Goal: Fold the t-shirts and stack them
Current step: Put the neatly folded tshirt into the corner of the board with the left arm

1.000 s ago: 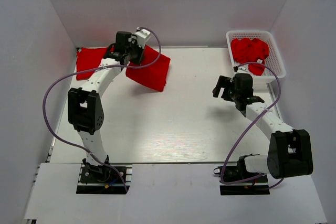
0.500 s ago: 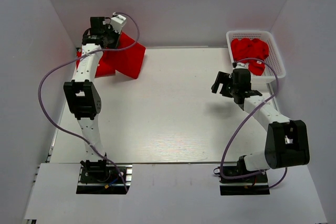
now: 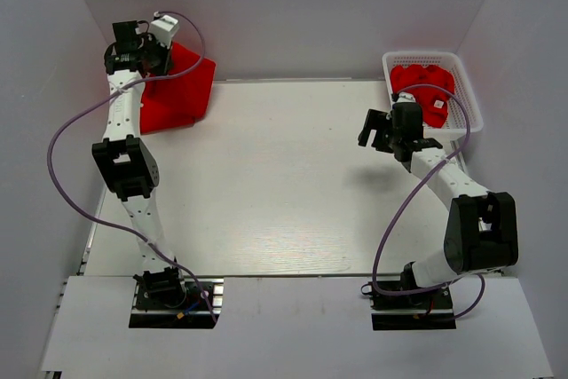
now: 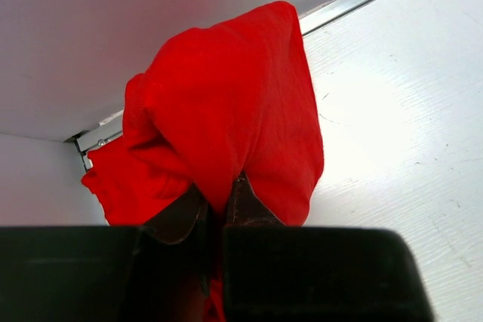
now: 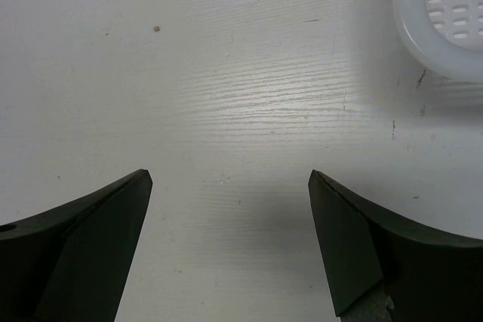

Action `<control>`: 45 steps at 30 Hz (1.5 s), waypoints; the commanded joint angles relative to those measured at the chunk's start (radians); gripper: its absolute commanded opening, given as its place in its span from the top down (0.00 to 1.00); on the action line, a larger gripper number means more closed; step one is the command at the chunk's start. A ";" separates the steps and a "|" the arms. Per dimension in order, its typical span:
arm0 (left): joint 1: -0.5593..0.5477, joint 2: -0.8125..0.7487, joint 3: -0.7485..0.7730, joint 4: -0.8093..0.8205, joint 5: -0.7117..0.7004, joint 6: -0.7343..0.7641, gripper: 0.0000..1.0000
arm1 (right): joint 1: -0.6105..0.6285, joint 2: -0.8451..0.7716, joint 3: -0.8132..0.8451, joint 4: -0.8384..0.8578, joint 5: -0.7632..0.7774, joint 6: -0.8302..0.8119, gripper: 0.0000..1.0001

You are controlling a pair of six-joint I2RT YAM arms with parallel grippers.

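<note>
Across the top view we see the white table (image 3: pixel 293 193) first, closed in by pale walls. Next in size come the arms. The left arm (image 3: pixel 124 166) reaches from its base at 7 o'clock up to the far corner at 11 o'clock. The right arm (image 3: pixel 479 232) bends from 5 o'clock toward 2 o'clock.

At 11 o'clock a red t-shirt (image 3: pixel 186 73) hangs in a bunched fold, lifted off the surface and close to the back wall. In the left wrist view this red t-shirt (image 4: pixel 234 111) drapes down from the fingers like a hood. Beneath it a lower red cloth (image 3: pixel 160 113) lies on the table in that corner. We cannot tell where one piece ends and the other begins.

At 1 o'clock a white mesh basket (image 3: pixel 469 99) sits against the right wall, with a heap of red t-shirts (image 3: pixel 422 84) crumpled inside.

The left gripper (image 4: pixel 219 201) is clenched on the hanging shirt, a ridge of cloth pinched between its dark fingers. The right gripper (image 5: pixel 228 175) is spread wide with nothing between its jaws. It hovers over bare table just beside the basket, whose corner (image 5: pixel 445 28) shows at 1 o'clock in the right wrist view.
</note>
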 commanded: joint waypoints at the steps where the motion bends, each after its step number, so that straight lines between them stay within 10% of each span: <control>1: 0.019 -0.069 0.056 0.010 0.058 0.010 1.00 | 0.000 0.003 0.041 0.008 -0.001 -0.020 0.10; 24: 0.150 0.022 -0.013 0.127 0.032 -0.125 1.00 | 0.005 0.095 0.073 -0.006 -0.044 0.028 0.10; 43: 0.168 0.247 0.094 0.262 -0.344 -0.128 1.00 | 0.008 0.217 0.191 -0.095 -0.019 0.043 0.10; 44: 0.168 0.258 0.094 0.271 -0.354 -0.137 0.96 | 0.006 0.231 0.206 -0.110 -0.021 0.039 0.10; 45: 0.168 0.258 0.082 0.271 -0.383 -0.138 0.55 | 0.003 0.236 0.217 -0.115 -0.018 0.043 0.10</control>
